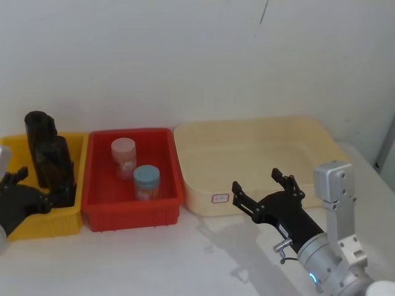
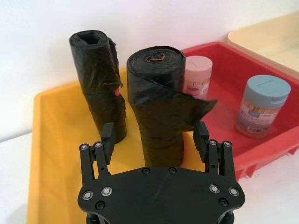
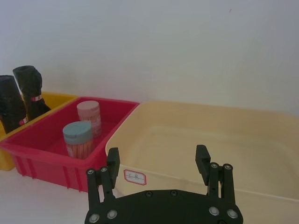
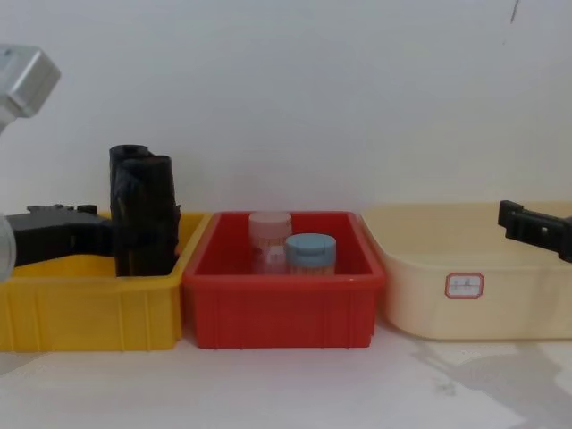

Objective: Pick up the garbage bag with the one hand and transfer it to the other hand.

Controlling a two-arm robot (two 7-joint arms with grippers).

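Two black crinkled rolls stand upright in the yellow bin. The nearer one, the garbage bag, stands between the fingers of my left gripper. That gripper is open, one finger on each side of the roll's lower half, with a small gap on both sides. The other roll stands just behind it and carries a red mark at mid-height. My right gripper is open and holds nothing, hovering at the cream tub's front rim.
A red bin between the yellow bin and the cream tub holds a pink-lidded jar and a blue-lidded jar. A white wall rises close behind the bins. Bare white table lies in front of them.
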